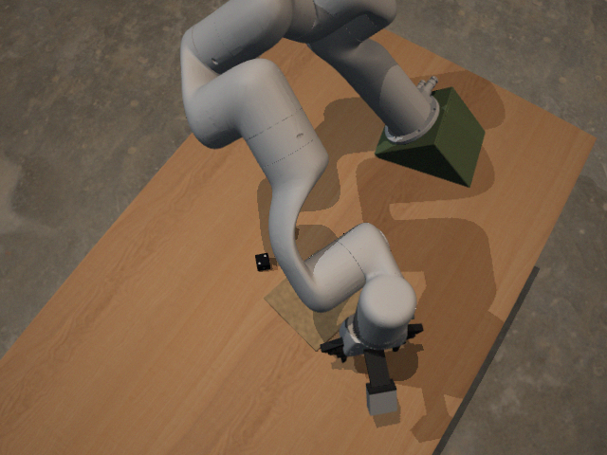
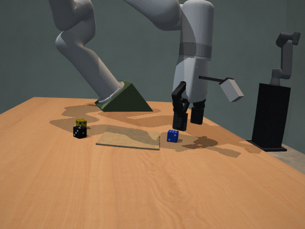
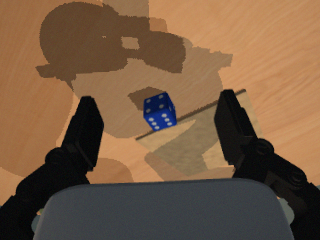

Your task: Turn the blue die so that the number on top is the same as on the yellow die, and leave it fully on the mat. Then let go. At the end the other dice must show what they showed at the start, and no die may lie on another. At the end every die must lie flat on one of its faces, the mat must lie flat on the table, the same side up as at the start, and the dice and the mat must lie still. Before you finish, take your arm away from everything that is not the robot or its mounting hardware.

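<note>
The blue die (image 2: 172,135) lies flat on the bare table, just off the right edge of the tan mat (image 2: 129,140). In the wrist view the blue die (image 3: 160,111) sits right at the mat's edge (image 3: 200,140). My gripper (image 2: 188,122) is open and empty, hovering a little above and behind the die, which shows between the fingers in the wrist view (image 3: 158,123). The yellow die (image 2: 81,122) and the black die (image 2: 79,131) sit close together left of the mat. In the top view the black die (image 1: 263,262) and part of the mat (image 1: 294,308) show; the arm hides the blue and yellow dice.
The arm's green wedge base (image 2: 125,99) stands at the back of the table. A black pedestal with a second arm (image 2: 269,115) stands off the table to the right. The table's right edge (image 1: 489,353) is near the gripper.
</note>
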{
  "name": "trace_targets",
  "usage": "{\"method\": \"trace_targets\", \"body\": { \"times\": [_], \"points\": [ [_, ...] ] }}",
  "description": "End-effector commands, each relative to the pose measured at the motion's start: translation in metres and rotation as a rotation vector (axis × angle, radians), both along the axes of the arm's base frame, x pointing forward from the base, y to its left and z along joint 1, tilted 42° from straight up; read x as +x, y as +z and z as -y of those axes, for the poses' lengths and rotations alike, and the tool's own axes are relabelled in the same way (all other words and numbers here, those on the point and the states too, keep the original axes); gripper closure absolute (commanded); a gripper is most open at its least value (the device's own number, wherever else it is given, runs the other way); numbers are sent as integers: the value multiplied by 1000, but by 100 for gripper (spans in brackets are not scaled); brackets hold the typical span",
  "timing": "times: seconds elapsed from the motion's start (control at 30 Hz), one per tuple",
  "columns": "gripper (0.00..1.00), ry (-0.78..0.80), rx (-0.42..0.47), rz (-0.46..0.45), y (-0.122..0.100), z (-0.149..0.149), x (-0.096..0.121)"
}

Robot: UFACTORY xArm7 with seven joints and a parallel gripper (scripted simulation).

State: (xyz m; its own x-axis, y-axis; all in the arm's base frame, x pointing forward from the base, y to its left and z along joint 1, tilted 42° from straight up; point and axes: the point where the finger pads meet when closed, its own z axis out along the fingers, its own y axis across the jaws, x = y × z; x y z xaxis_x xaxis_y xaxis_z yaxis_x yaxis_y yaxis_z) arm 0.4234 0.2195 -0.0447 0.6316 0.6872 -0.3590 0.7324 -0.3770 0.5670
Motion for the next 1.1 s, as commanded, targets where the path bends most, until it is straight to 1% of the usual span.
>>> {"method": "trace_targets", "body": {
  "times": [0.0, 0.07, 0.17, 0.23, 0.47, 0.6, 0.7, 1.07],
  "points": [
    [0, 3, 4, 2, 2, -4, 0],
    [0, 3, 4, 2, 6, -7, -2],
    [0, 3, 4, 2, 18, -17, -6],
    [0, 3, 4, 2, 18, -17, -6],
    [0, 3, 4, 2, 59, -51, -20],
    [0, 3, 4, 2, 74, -64, -25],
    [0, 3, 4, 2, 79, -67, -27],
    [0, 6, 3, -1, 79, -67, -27]
  ]
}}
